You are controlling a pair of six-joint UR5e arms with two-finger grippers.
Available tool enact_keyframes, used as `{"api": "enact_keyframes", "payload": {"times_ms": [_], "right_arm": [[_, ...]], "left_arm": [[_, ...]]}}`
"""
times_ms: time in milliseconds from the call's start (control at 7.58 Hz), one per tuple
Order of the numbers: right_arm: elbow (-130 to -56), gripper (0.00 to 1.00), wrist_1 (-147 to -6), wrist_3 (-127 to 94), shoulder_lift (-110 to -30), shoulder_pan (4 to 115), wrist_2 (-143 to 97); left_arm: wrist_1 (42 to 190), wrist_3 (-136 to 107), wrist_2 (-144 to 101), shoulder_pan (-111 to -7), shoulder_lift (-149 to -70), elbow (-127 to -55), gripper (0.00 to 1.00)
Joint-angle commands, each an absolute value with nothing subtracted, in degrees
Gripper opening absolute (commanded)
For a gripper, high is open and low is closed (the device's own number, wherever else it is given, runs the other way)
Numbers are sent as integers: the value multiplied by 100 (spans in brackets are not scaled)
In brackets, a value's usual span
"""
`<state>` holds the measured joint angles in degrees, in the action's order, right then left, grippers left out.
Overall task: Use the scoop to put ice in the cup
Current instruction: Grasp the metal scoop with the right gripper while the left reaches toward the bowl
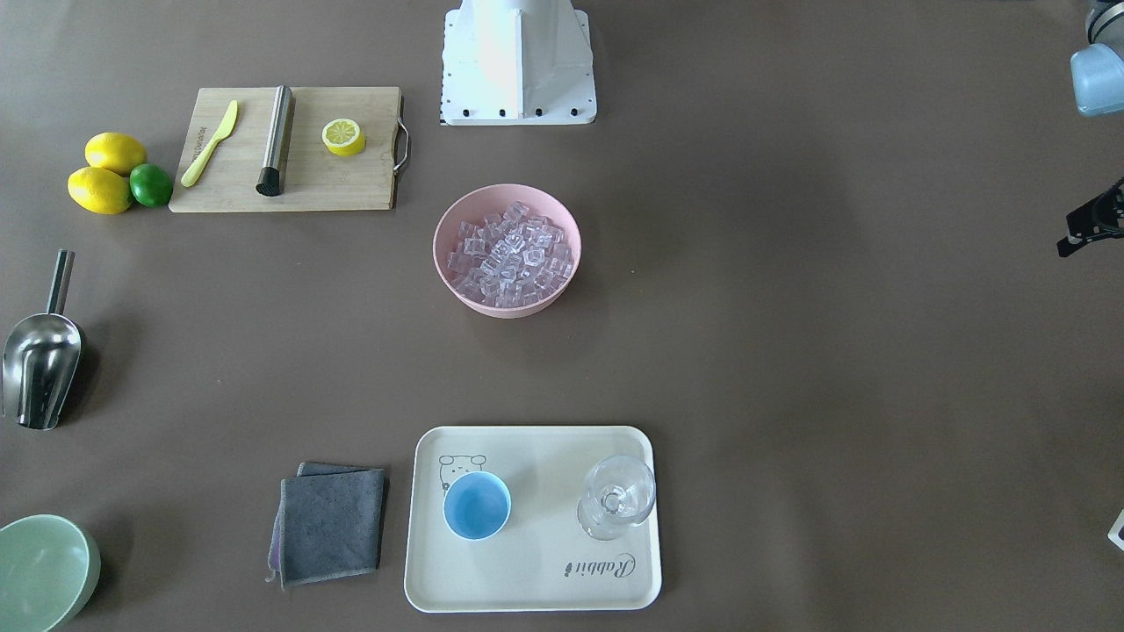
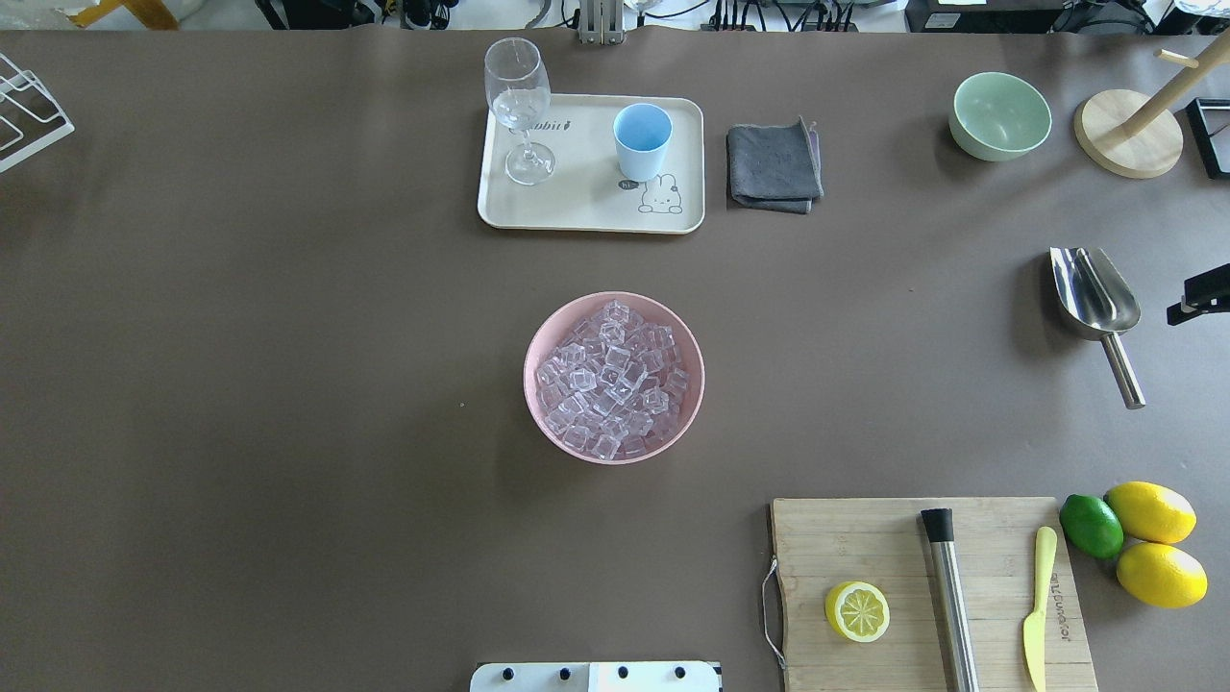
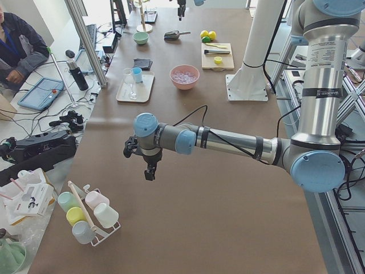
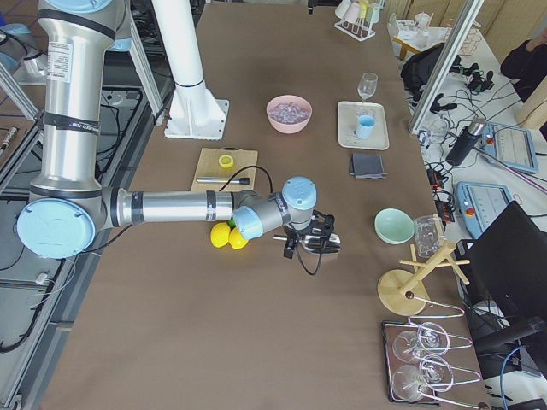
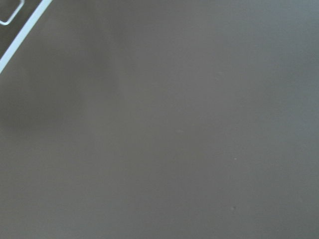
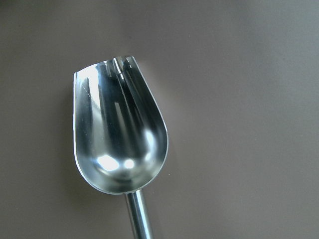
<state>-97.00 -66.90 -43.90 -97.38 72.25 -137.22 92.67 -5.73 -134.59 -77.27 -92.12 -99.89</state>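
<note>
The ice [image 1: 509, 254] is a heap of clear cubes in a pink bowl [image 1: 443, 263] at the table's middle. The light-blue cup [image 1: 476, 505] stands upright and empty on a cream tray [image 1: 527, 570], next to a clear stemmed glass [image 1: 617, 496]. The silver scoop [image 2: 1095, 293] lies free on the table at the robot's right, trough up, and fills the right wrist view [image 6: 119, 134]. My right gripper [image 2: 1196, 296] hovers just beside and above it; the gripper is open. My left gripper [image 3: 149, 170] hangs over bare table far to the left; I cannot tell its state.
A grey cloth [image 1: 329, 522] lies beside the tray. A pale green bowl [image 1: 44, 570] sits at the far right corner. A cutting board [image 1: 334, 180] holds a steel cylinder [image 1: 277, 140], a yellow knife and a lemon half; lemons and a lime lie beside it.
</note>
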Motion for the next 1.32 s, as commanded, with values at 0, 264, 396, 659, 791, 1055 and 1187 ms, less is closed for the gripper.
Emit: {"api": "enact_keyframes", "payload": {"times_ms": [0,264,396,659,791,1055,1187], "right_arm": [[-9694,100,-6240,-4817,-9817,6664,-13519],[-9651,100,-6275,-4074,-9809,6452,-13115],[-9581,100,-6275,-3913,-9748,6364,-13113],[-9493,100,-6267,-3850,-9721,6136,-13026],[-9431,100,-6267,-3736,-9721,6109,-13017],[-9247,90,-6267,-3718,-9546,6073,-13017],[-9168,84,-6275,-3726,-9475,6065,-13017]], "left_arm": [[9184,-721,-13474,-7217,-9386,-10441,98],[9176,-729,-13465,-7006,-9448,-10581,98],[9158,-729,-13430,-6927,-9448,-10773,98],[9272,-712,-13473,-6725,-9518,-11038,98],[9481,-712,-13465,-6524,-9666,-11065,98],[9886,-677,-13421,-5865,-9782,-11118,98],[10131,-677,-13447,-5584,-9852,-11109,98]]}}
